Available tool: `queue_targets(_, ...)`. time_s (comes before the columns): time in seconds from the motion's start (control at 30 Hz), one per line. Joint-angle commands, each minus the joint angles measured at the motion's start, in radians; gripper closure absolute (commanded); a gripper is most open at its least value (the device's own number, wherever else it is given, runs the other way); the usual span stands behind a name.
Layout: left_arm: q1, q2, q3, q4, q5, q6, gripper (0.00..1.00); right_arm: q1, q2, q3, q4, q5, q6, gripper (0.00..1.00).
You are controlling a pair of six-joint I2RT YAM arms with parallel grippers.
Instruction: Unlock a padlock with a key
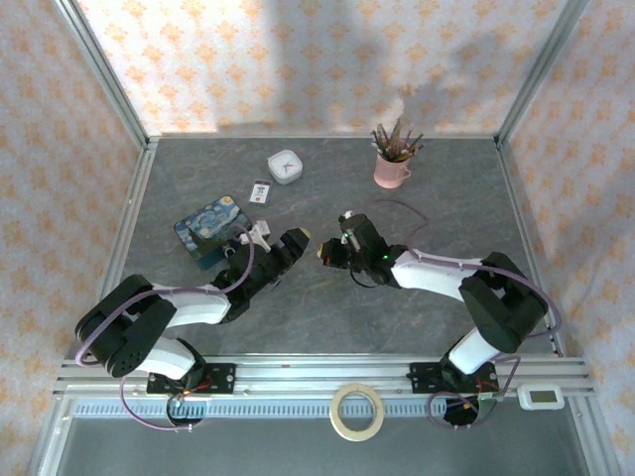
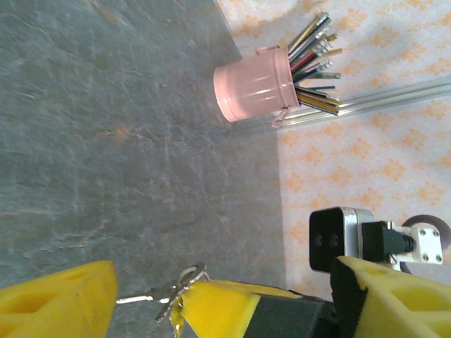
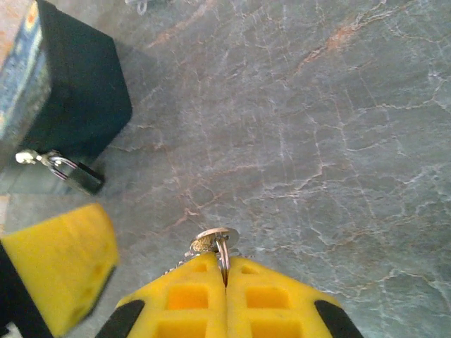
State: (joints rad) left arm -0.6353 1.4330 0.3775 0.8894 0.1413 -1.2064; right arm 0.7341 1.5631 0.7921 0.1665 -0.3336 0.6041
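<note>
Dark grey metal padlock (image 3: 79,176) is seen ahead-left of the right hand (image 3: 225,265), which is clamped on the thin silvery key (image 3: 213,242).

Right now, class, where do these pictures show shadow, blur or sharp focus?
Top external: broad soft shadows cross the patterned back wall. Left wrist: pink metal pencil cup sharp, yellow foam fingers blurred. Right wrist: silvery metal key ring sharp, yellow foam block at left blurred.

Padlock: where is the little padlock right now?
The padlock hangs at the left of the right wrist view, from the hasp of the dark box, up and left of the right gripper.
</note>
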Motion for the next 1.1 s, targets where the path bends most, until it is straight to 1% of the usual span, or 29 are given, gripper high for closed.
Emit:
queue_targets(0.0,-0.03,0.035,0.027,0.105,-0.047,-0.093,0.28,0.0,-0.051,-0.031,0.099,0.022,0.095,1.0)
queue_targets(0.07,-0.043,0.056,0.037,0.118,-0.06,-0.116,0.3,0.001,-0.056,-0.057,0.154,0.037,0.131,1.0)
queue_targets(0.2,-0.055,0.086,0.057,0.115,-0.077,-0.147,0.31,0.001,-0.069,-0.105,0.266,0.048,0.185,1.0)
queue_targets(0.33,-0.055,0.108,0.075,0.112,-0.077,-0.16,0.32,0.002,-0.061,-0.11,0.298,0.038,0.189,1.0)
queue_targets(0.53,-0.055,0.134,0.102,0.112,-0.066,-0.15,0.43,0.002,-0.062,-0.116,0.313,0.024,0.186,1.0)
queue_targets(0.67,-0.055,0.148,0.107,0.121,-0.061,-0.141,0.54,0.002,-0.068,-0.12,0.315,0.021,0.183,1.0)
queue_targets(0.83,-0.055,0.155,0.115,0.12,-0.05,-0.114,0.69,0.002,-0.071,-0.127,0.314,0.022,0.182,1.0)
queue_targets(1.07,-0.055,0.142,0.106,0.096,-0.081,-0.092,0.75,0.002,-0.079,-0.132,0.31,0.023,0.175,1.0)
